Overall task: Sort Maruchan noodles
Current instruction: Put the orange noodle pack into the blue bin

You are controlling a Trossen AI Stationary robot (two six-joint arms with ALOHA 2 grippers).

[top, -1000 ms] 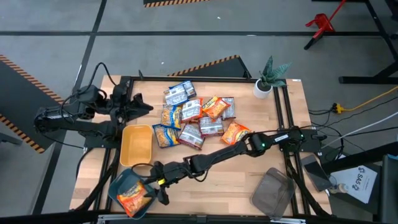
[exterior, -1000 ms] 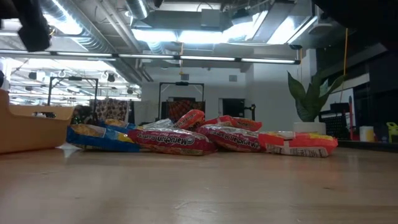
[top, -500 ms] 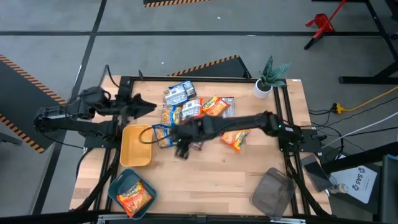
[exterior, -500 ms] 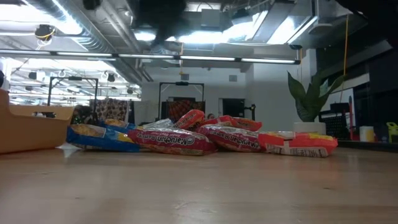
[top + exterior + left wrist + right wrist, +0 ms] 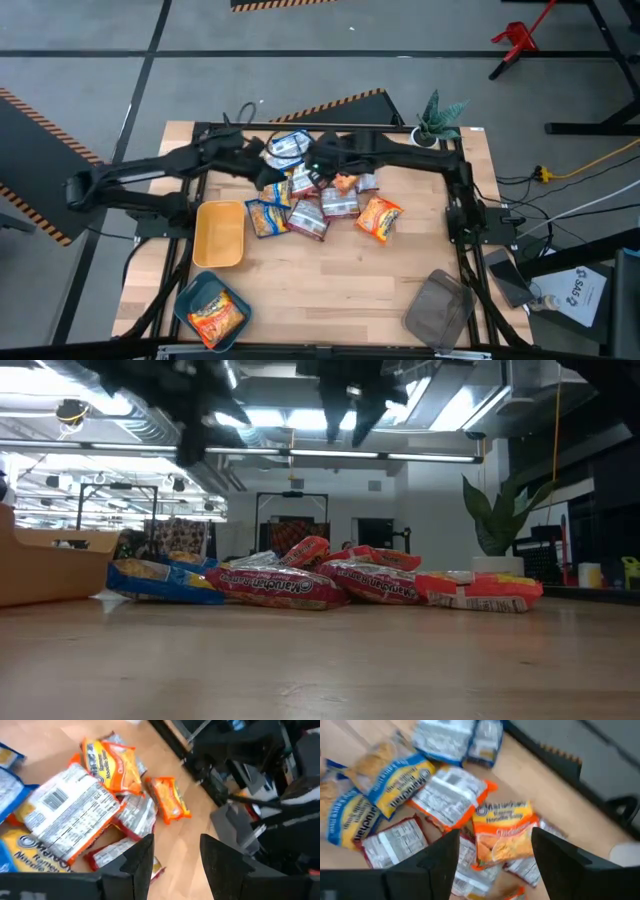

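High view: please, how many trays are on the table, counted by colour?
yellow tray: 1
teal tray: 1
grey tray: 1
Total: 3 trays

Your right gripper (image 5: 318, 172) has left the teal tray (image 5: 192, 296) at the near left corner and swung across the table; it now hovers, fingers apart, above the far side of the noodle pile (image 5: 315, 190). Your left gripper (image 5: 262, 160) has reached in from the table's left edge to hover beside it.
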